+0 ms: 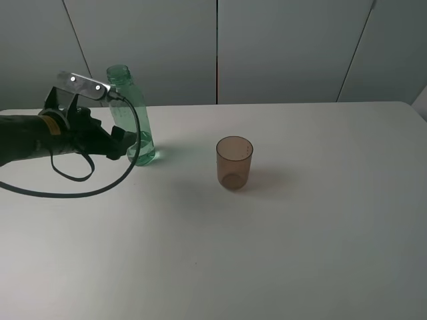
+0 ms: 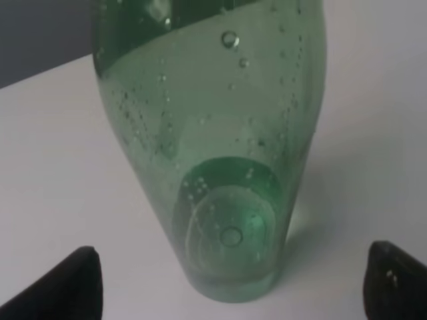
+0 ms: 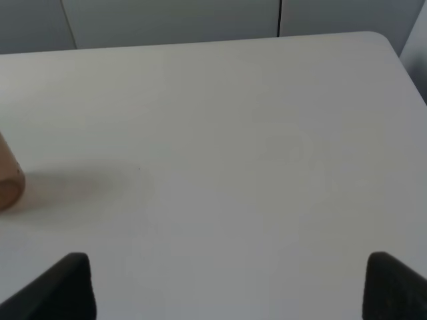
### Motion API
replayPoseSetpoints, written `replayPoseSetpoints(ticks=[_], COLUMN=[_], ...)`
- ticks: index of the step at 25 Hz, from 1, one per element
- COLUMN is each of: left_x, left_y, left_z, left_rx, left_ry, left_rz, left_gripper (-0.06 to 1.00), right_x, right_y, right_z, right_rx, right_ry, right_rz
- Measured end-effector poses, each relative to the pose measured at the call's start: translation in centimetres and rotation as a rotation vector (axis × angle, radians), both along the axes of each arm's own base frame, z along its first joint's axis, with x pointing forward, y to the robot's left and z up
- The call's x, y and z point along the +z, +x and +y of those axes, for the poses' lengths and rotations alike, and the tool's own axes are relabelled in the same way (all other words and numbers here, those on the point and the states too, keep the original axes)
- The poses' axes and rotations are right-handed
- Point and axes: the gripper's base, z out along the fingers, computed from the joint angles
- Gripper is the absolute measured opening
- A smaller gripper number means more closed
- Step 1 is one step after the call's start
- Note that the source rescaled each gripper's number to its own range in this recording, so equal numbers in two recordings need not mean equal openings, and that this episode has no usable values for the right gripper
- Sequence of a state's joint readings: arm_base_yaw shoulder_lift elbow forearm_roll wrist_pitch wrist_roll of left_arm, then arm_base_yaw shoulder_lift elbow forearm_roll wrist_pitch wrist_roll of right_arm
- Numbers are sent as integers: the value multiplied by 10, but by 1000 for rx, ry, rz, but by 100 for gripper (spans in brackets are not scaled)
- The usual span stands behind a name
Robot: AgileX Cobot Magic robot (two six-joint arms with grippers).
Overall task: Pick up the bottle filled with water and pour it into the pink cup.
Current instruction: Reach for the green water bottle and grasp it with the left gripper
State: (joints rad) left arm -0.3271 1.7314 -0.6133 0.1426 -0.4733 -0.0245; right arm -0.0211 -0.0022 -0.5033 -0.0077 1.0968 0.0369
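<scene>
Status: approach stage, with no grasp made and nothing poured.

Item 1, bottle (image 1: 131, 115). It stands upright and uncapped on the table (image 1: 300, 253), at the rear left. The left wrist view shows water (image 2: 200, 120) with bubbles clinging inside the green wall. Its base sits flat on the surface, so you have not lifted it.

Item 2, left gripper (image 1: 127, 144). You have it level with the bottle's lower body. In its wrist view the two dark fingertips (image 2: 67, 290) sit far apart at the frame corners. The bottle stands ahead of them and between their lines, and neither tip touches it. The jaws are spread wide and hold nothing.

Item 3, pink cup (image 1: 234, 162). It is upright near the middle of the table, well apart from the bottle and to its right in the high view. It looks empty, though a thin layer at the bottom cannot be ruled out.

Item 4, right gripper (image 3: 227, 288). It is absent from the high view. Its own camera shows both tips wide apart over bare table with nothing between them. Only the cup's edge (image 3: 8, 179) shows at the side of that view.

Outstanding, by my reading:
- advance the left jaws around the bottle and close them
- lift it and carry it across to the cup
- tip the neck over the rim

Every handling step is yet to come.
</scene>
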Motion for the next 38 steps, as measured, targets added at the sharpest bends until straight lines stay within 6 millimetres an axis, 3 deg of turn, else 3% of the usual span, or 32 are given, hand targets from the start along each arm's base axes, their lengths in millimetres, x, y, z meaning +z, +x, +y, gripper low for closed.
replayPoseSetpoints(ticks=[4,17,34,38], left_x=[-12,-23,-11,-17], left_y=[2,9,19,25], left_z=[-1,-5,-5,-7], left_rx=[-3,-25,-13,-13], left_ry=[3,-26,-50,-47], left_rz=[15,-67,-205,-195], left_gripper=[100,100,100,100], right_x=[0,0,0,0], right_y=[0,0,0,0], right_z=[0,0,0,0], right_rx=[0,0,0,0], right_ry=[0,0,0,0], right_rz=[0,0,0,0])
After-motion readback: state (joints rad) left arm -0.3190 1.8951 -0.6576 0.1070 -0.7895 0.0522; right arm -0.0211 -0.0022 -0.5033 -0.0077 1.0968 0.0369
